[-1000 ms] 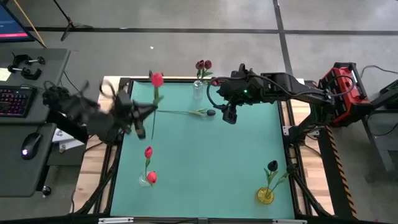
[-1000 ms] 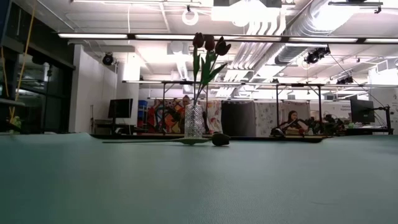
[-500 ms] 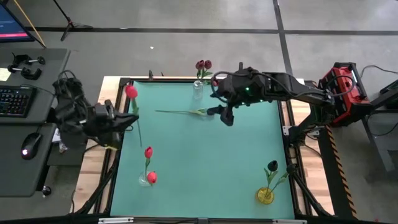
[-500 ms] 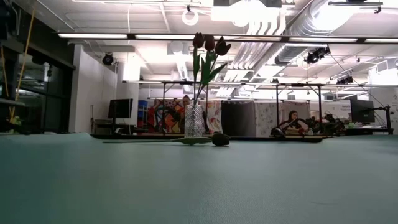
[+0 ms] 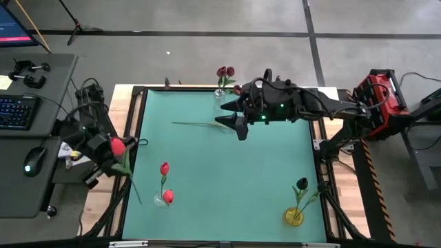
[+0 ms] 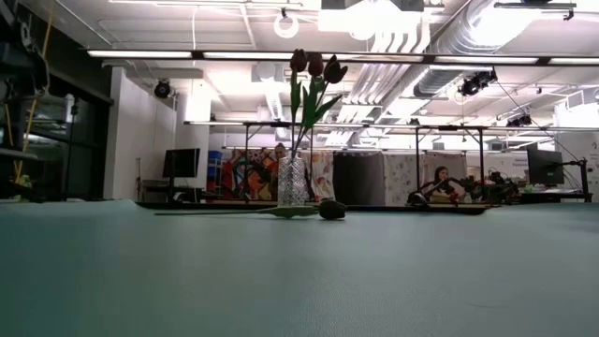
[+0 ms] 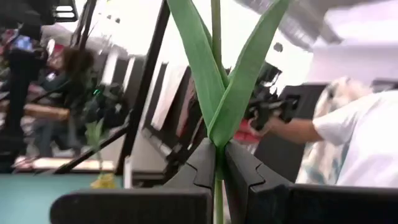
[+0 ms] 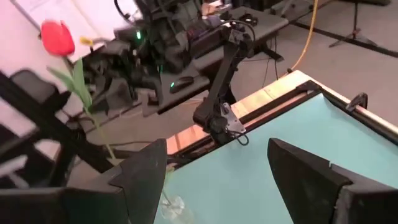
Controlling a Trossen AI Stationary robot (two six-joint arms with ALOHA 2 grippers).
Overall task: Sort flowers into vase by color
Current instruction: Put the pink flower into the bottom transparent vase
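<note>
My left gripper hangs at the table's left edge, shut on a red flower with a long green stem. My right gripper hovers open over the far middle of the table, above a dark flower. That flower lies flat on the mat, its head hidden from above. A clear vase at the far edge holds maroon flowers. A second clear vase near left holds red ones. A yellow vase near right holds a black flower. My left gripper pinches the red flower's stem between its two fingers, just below where the two leaves branch off. The fingers lie across the stem. The flower is lifted clear of the table, its head uppermost and its lower stem slanting toward the near edge.
A desk with a keyboard and a mouse stands left of the table. People sit in the room beyond the far edge. Open mat lies in the middle.
My left gripper has carried the red flower from over the table's far left toward the left and near edges, turning as it went; the flower now hangs at the left edge. My right gripper has rolled and tipped upward over the lying flower, staying open.
</note>
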